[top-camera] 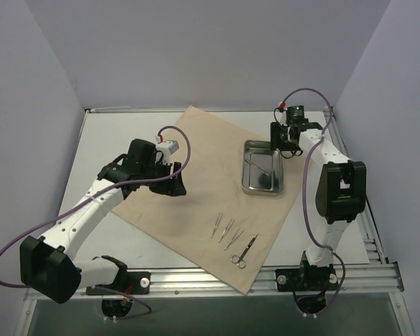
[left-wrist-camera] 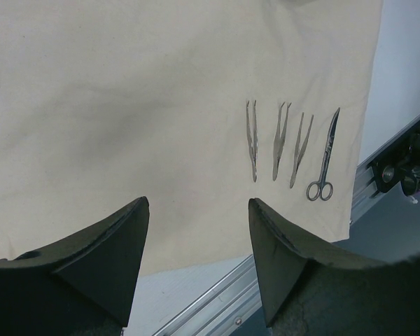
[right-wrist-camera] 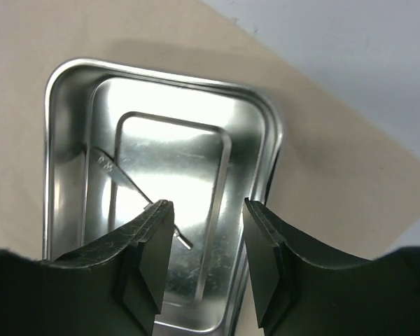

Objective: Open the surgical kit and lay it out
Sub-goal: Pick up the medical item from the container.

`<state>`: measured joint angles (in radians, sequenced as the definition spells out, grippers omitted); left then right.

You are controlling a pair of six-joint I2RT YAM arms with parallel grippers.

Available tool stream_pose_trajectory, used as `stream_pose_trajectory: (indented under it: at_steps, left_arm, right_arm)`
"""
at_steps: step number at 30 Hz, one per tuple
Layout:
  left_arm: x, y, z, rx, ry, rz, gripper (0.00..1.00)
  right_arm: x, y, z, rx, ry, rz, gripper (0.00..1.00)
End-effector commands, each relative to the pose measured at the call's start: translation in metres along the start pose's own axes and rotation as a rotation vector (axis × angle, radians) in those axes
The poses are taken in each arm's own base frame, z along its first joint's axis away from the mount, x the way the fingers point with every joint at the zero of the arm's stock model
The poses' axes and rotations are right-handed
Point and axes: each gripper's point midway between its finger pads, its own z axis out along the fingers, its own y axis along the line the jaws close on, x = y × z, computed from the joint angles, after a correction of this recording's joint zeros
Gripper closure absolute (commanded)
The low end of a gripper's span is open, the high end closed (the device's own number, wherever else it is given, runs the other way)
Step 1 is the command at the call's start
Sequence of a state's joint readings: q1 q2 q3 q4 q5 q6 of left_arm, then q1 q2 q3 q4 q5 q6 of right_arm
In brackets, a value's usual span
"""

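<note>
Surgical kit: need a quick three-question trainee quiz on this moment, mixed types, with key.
1. True or false: the steel tray is empty.
2. How many tools are in the row of instruments on the wrap sheet? A two, B four, C six.
3. Fill in: in the left wrist view, the tool at the right end of that row is the ____.
Key: 1 false, one instrument lies in it; 2 B; 3 scissors.

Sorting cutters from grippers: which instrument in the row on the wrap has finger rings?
The scissors, at the row's end nearest the wrap's edge; the three tweezers beside them are plain strips without rings.
</note>
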<state>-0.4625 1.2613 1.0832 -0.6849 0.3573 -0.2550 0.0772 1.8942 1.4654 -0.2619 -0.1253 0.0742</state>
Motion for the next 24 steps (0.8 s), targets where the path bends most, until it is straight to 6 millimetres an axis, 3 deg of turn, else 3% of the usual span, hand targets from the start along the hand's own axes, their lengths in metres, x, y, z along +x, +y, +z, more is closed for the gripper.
stream_pose_trajectory:
  at_steps: [1, 6, 14, 24]
  left_arm:
    - [-0.021, -0.009, -0.006, 0.036, -0.064, 0.016, 0.32]
    - [-0.022, -0.011, -0.005, 0.043, -0.064, 0.011, 0.32]
    - [-0.022, -0.012, -0.006, 0.046, -0.069, 0.004, 0.32]
    - [-0.022, -0.012, -0.007, 0.043, -0.074, -0.001, 0.33]
  right_arm:
    - [0.025, 0.033, -0.018, -0.158, 0.071, -0.055, 0.55]
    - [0.034, 0.039, -0.017, -0.171, 0.084, -0.089, 0.46]
    - [0.064, 0.047, -0.007, -0.204, 0.147, -0.127, 0.53]
    - [0.081, 0.047, -0.001, -0.187, 0.168, -0.145, 0.55]
